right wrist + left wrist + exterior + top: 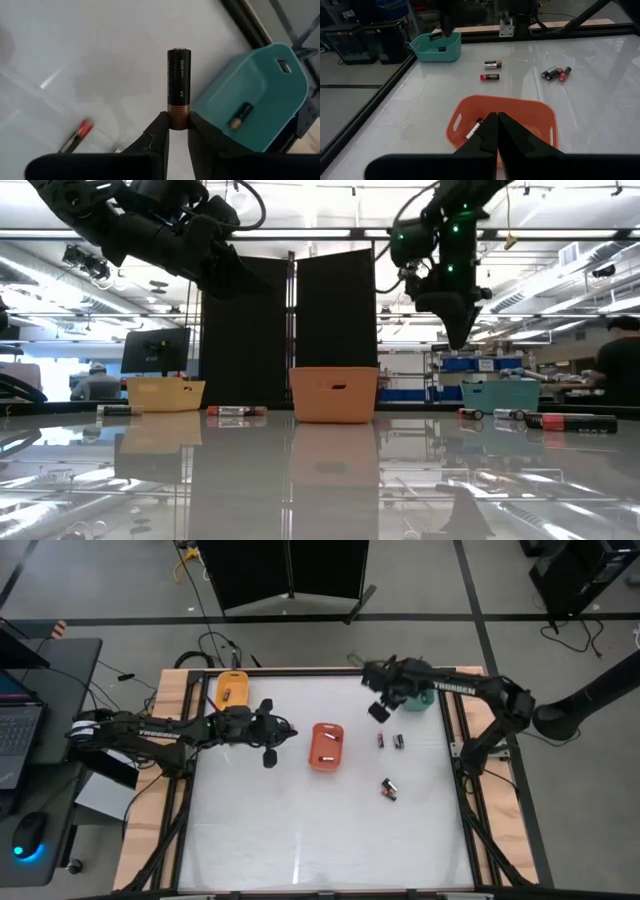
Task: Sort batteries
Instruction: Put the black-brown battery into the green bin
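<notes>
The right gripper (177, 131) hangs raised off the table with its fingers clamped narrowly on the coppery end of an AA battery (178, 85), the rest of the cell projecting straight out past the fingertips. The teal tray (250, 105) sits just beside and below the gripper, already holding one small cell (240, 115), so the step in hand looks like carrying this battery over and dropping it in. To do that well, the gripper should probably centre the free end of the battery over the tray's open middle, not its rim, then lower before opening, since a cell held by one end may tip and roll when released. The tray lies near the far right corner of the table (300, 830), close to the wooden frame, so room beyond it is tight, while the side toward the table's centre is open. Loose batteries lie below the gripper, toward the near side of the table: a pair (390, 741) and, farther off, a small cluster (388, 788). The left gripper (497, 131), fingers pressed together and holding nothing, waits just left of the orange tray (540, 112), which holds two cells (474, 128), well apart from the right arm's path.
</notes>
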Robot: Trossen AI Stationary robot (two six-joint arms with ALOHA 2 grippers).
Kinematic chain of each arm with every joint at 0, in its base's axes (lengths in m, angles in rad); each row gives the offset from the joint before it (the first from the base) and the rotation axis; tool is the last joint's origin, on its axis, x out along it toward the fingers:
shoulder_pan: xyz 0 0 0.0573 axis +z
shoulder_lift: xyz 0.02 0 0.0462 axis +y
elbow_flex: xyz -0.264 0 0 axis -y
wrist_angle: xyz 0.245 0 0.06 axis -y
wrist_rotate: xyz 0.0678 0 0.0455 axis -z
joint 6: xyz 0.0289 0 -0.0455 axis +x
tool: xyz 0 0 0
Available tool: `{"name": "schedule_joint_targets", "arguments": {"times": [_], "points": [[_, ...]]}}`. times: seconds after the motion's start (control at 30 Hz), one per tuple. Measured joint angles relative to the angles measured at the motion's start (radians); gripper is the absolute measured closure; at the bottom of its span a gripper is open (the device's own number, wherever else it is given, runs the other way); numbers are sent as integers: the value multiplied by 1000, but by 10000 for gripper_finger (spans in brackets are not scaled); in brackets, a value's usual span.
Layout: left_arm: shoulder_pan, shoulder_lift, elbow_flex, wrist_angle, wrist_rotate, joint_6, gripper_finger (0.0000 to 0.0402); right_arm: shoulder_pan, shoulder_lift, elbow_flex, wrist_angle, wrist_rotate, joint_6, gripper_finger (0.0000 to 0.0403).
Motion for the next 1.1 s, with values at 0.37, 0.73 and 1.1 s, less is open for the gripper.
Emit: {"name": "schedule_joint_targets", "arguments": {"times": [0.37, 0.73, 1.1], "points": [[0, 0, 0, 14, 0, -12, 387, -243, -3, 0, 88, -18, -68, 343], [0, 0, 0, 21, 18, -19, 387, -356, -3, 0, 128, -53, -116, 343], [0, 0, 0, 20, 19, -20, 387, -423, -2, 0, 128, -61, -134, 343]]}}
